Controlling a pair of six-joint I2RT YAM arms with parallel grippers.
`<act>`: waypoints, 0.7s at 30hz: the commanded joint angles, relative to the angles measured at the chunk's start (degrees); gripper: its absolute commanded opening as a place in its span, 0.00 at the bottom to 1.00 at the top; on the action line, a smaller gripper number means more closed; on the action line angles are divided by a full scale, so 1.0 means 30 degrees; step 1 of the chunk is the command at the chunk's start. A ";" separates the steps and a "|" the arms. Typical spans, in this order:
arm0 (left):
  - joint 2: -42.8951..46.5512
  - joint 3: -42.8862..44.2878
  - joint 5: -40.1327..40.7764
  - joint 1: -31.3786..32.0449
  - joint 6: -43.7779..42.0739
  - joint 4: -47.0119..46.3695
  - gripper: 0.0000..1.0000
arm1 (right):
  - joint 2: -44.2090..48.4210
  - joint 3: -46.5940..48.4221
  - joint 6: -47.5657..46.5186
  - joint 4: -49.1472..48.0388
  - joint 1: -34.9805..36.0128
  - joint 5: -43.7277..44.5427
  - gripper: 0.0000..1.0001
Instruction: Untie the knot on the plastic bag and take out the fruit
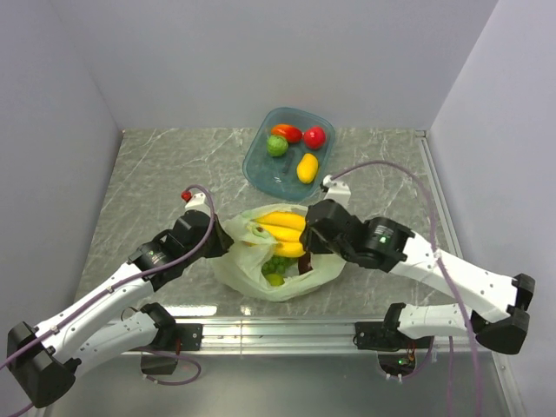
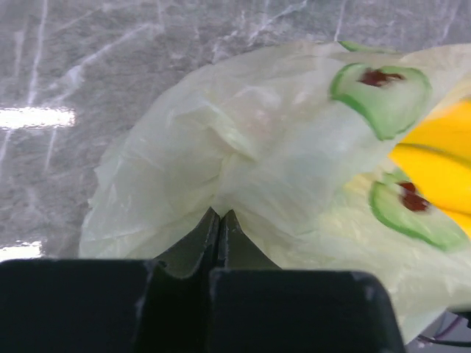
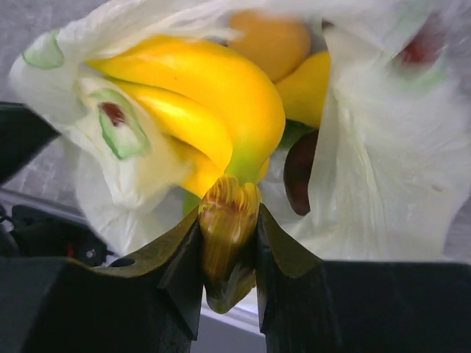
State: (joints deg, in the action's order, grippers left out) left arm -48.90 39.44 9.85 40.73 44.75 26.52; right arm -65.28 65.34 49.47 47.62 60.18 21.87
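On the tabletop [image 1: 148,191] the plastic bag [image 1: 239,265] is laid open. A fold of its wall is pinched in the closed left pincer [image 2: 219,217]. The banana bunch [image 3: 199,88], just ahead of the right pincer [image 3: 227,220], is clamped there by its stem.

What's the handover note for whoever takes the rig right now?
Left tool: shut, pinching the bag wall.
Right tool: shut on the stem of the banana bunch, which sits at the bag's mouth.
Done: bag is open, no knot in view.
To do: lift out the bananas, then the grapes, plum and orange fruit inside.
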 commanded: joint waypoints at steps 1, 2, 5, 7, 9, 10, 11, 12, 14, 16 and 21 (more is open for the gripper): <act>0.0100 0.0622 0.1434 0.0017 -0.0093 0.0504 0.00 | 0.0489 0.2970 -0.1518 0.4220 0.0475 0.2377 0.00; 0.0071 0.0710 0.1464 0.0046 -0.0238 0.0563 0.01 | 0.0431 0.3468 -0.1781 0.4777 0.0505 0.2582 0.00; -0.0016 0.1032 0.1844 0.0046 -0.0473 0.0942 0.01 | 0.0139 0.5315 -0.2193 0.8021 0.0564 0.4074 0.00; 0.0012 0.1208 0.2194 0.0017 -0.0561 0.1119 0.00 | -0.0037 0.6309 -0.1932 0.9434 0.0564 0.5621 0.00; 0.0129 0.1151 0.2400 0.0017 -0.0620 0.1353 0.00 | 0.0107 0.6607 -0.2278 1.0229 0.0564 0.5864 0.00; 0.0217 0.1121 0.2546 0.0017 -0.0649 0.1470 0.01 | 0.0253 0.6811 -0.2427 1.0261 0.0506 0.5662 0.00; 0.0247 0.1121 0.2780 0.0017 -0.0708 0.1587 0.01 | 0.0690 0.6958 -0.2835 0.9913 0.0389 0.5399 0.00; 0.0305 0.1034 0.2869 0.0017 -0.0737 0.1792 0.01 | 0.0955 0.7250 -0.3129 0.9532 0.0272 0.4990 0.00; 0.0277 0.0945 0.2899 0.0017 -0.0883 0.1910 0.01 | 0.2092 0.7486 -0.3627 0.8334 -0.0137 0.3381 0.00; 0.0393 0.0653 0.2725 0.0017 -0.0884 0.1882 0.01 | 0.2946 0.7225 -0.4739 0.5379 -0.1860 0.1597 0.00; 0.0979 -0.0196 0.1292 0.0046 -0.1235 0.1179 0.01 | 0.2836 0.6609 -0.5973 0.0569 -0.7340 -0.3508 0.00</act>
State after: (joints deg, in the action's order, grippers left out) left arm -47.68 40.03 16.03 40.73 42.85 31.20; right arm -55.90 84.20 35.31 62.04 43.77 19.94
